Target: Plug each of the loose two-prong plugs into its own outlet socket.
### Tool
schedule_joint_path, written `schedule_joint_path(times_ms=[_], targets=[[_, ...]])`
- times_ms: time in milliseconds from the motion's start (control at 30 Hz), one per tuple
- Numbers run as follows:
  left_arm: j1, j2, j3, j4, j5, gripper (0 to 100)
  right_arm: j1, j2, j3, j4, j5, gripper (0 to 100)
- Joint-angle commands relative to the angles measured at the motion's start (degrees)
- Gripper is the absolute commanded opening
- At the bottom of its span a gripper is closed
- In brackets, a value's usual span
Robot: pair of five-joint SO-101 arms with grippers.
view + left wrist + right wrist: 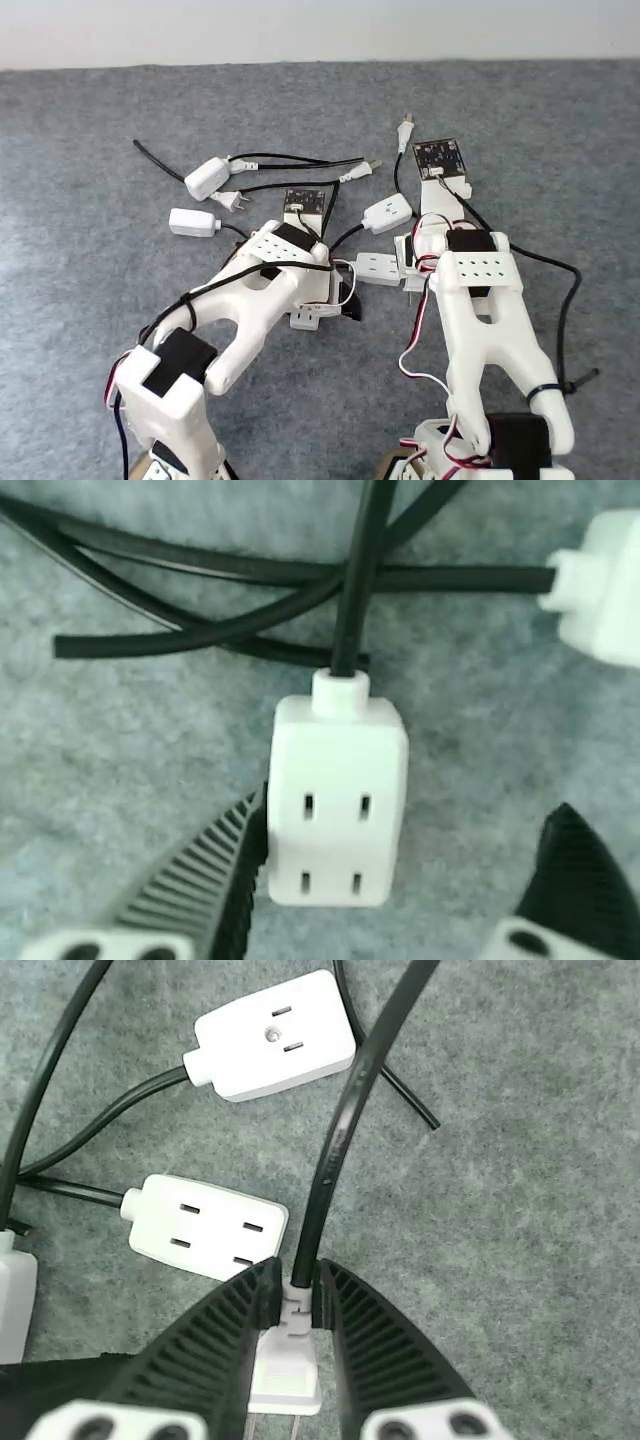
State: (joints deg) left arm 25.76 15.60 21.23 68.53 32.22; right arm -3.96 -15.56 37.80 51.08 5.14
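While your left gripper [407,815] sits spread around the white outlet block [335,800], note that only one ribbed finger [225,855] touches the block's side; the other stands well apart. Risk, as I judge it: closing from here pushes from one side first, so the block may skid or twist on the grey mat [120,760], and the black cords [200,630] crossing just beyond it could drag on it. That block lies with its slotted face up. Its long axis runs along the gripper's own line, with the cord end pointing away from the wrist. To the right, your right gripper [297,1275] is pinched on the plug [285,1370] at its narrow neck, where the cord [345,1130] leaves. Risk: so small a hold may let the plug pivot when the prongs meet a socket, and the cord, which passes just beside the nearer socket [205,1228] and the farther socket [270,1035], may tug them out of line. The plug's long axis follows the fingers, prongs aimed back toward the wrist and away from both sockets, so you will likely need to turn it before any insertion.
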Motion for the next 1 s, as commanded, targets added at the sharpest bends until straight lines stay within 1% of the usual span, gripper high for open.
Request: schedule_joint_path(times_ms=[0, 167, 267, 367, 467, 533, 600, 667, 733, 800, 867, 900, 967], targets=[[0.2, -5.9, -2.2, 2.3, -0.4, 40, 0.1, -2.4, -1.1, -0.9, 0.5, 0.9], [0.1, -13.8, -0.3, 4.5, -0.7, 40, -1.5, -2.4, -0.9, -0.9, 0.5, 0.9], [0.0, -15.2, 4.1, 0.5, -0.7, 40, -1.5, -2.4, -0.9, -0.9, 0.5, 0.9], [-2.5, -15.2, 7.9, -2.7, -0.7, 40, -1.3, -2.4, -0.9, -0.9, 0.5, 0.9], [-5.6, -15.2, 9.2, -3.1, -3.1, 40, -1.3, -2.4, -0.9, -0.9, 0.5, 0.9], [-6.3, -15.2, 10.2, -3.3, -5.5, 40, -1.4, -2.4, -0.9, -0.9, 0.5, 0.9], [-6.3, -15.2, 11.0, -3.4, -5.6, 39, -1.5, -2.4, -0.9, -0.9, 0.5, 0.9], [-5.7, -15.2, 11.1, -3.4, -5.8, 34, -1.5, -2.4, -0.9, -0.9, 0.5, 0.9], [-4.7, -15.2, 10.6, -3.5, -6.1, 24, -1.5, -2.4, -0.9, -0.9, 0.5, 0.9], [-3.4, -15.1, 10.4, -4.7, -8.9, 13, -1.5, -2.4, -0.9, -0.9, 0.5, 0.9], [-2.2, -15.1, 10.5, -6.5, -12.7, 5, -1.4, -2.4, -0.9, -0.9, 0.5, 0.9], [-1.8, -15.0, 10.5, -7.1, -13.7, 2, -1.4, -2.4, -0.9, -0.9, 0.5, 0.9], [-1.3, -15.0, 10.5, -7.6, -13.1, 2, -1.4, -2.4, -0.9, -0.9, 0.5, 0.9]])
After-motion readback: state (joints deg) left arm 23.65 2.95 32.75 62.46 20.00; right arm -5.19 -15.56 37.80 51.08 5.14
